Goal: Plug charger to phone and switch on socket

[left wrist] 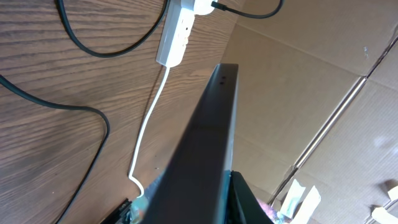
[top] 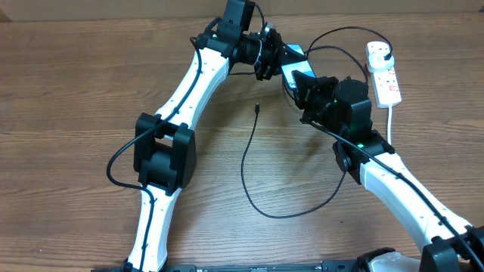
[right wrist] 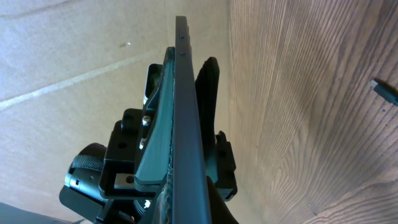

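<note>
Overhead: slim black-edged phone [top: 292,69] over far part of brown wooden table [top: 91,91], left gripper [top: 274,60] and right gripper [top: 302,85] both clamped tight on it.

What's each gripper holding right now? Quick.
Left gripper: closed on one end of the phone.
Right gripper: closed on the other end of the same phone.
</note>
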You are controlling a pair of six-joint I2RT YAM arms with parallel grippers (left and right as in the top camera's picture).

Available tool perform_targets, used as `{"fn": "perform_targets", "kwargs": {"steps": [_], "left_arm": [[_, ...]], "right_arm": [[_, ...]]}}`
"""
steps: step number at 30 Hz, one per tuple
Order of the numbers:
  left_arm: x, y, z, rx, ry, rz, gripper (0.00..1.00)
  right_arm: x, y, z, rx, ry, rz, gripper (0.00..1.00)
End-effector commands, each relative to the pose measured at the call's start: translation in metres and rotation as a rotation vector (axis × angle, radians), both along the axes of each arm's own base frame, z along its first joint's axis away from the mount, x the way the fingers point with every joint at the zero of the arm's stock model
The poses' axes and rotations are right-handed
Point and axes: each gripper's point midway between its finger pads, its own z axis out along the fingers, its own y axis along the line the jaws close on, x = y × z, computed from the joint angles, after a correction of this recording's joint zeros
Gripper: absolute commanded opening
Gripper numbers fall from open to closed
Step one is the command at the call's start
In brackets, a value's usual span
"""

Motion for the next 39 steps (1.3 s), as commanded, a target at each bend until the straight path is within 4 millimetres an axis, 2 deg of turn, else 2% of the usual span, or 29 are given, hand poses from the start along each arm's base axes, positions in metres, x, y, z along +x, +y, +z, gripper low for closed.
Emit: {"fn": "perform_targets", "kwargs": {"steps": [1,7,17,22,23,24,26,32,36,39], "left_arm": [[0.022,0.014,0.009,0.038,-0.166,0.041,0.13],[0.019,0.012,0.011,0.023,-0.161,0.026,0.16],[0.016,0.011,0.013,0.009,-0.156,0.012,0.12],[0.016,0.011,0.014,0.007,-0.156,0.010,0.11],[0.016,0.011,0.014,0.007,-0.156,0.010,0.10],[0.016,0.011,0.014,0.007,-0.155,0.010,0.04],[0.016,0.011,0.014,0.006,-0.148,0.014,0.04],[0.030,0.023,0.009,0.035,-0.070,0.110,0.04],[0.038,0.034,0.013,0.016,-0.042,0.144,0.04],[0.045,0.043,0.019,-0.011,-0.061,0.147,0.04]], "right_arm": [[-0.028,0.037,-0.005,-0.055,-0.022,0.249,0.04],[-0.020,0.022,-0.007,-0.061,-0.014,0.205,0.04],[-0.012,0.007,-0.010,-0.084,-0.009,0.136,0.04],[-0.010,0.008,-0.023,-0.089,0.021,0.137,0.04],[-0.009,0.008,-0.027,-0.089,0.033,0.139,0.04],[-0.009,0.009,-0.031,-0.089,0.043,0.143,0.04],[-0.009,0.011,-0.039,-0.089,0.062,0.154,0.04],[-0.012,0.018,-0.045,-0.114,0.056,0.201,0.04],[-0.015,0.016,-0.051,-0.134,0.078,0.204,0.04],[-0.013,0.016,-0.049,-0.132,0.065,0.203,0.04]]}}
